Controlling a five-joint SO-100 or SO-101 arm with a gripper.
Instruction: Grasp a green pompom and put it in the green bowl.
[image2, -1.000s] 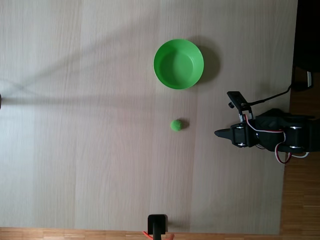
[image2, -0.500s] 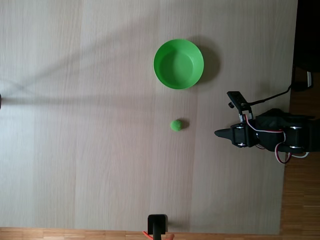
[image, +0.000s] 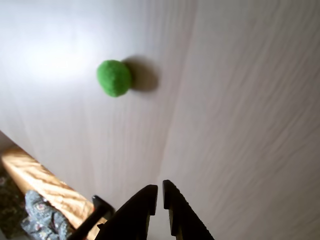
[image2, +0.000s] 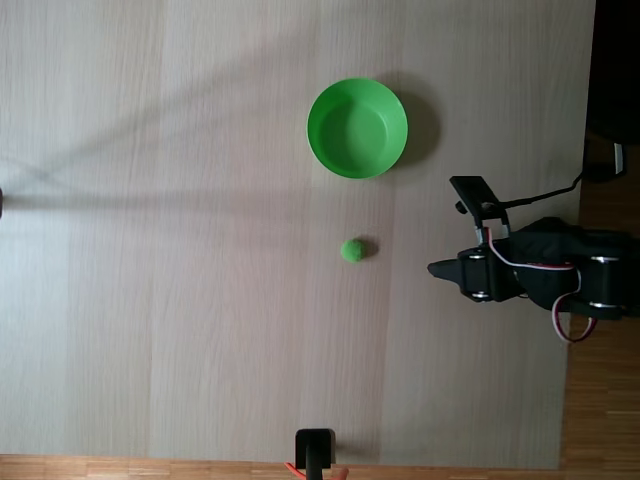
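A black plastic robot arm (image2: 540, 275) was seen at the right edge of the fixed view, with red and white cables looped over it and round silver fittings on its joints. Two black, pointed plastic fingers (image: 142, 212) were seen at the bottom of the wrist view.

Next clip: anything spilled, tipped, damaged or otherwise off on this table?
Nothing stands out. The green bowl sits upright and holds nothing, the green pompom lies apart from it on the table, and the gripper is shut, short of the pompom.

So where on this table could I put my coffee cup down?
The whole left half of the table in the fixed view is bare. It is busier on the right, around the green bowl, the green pompom and the gripper.
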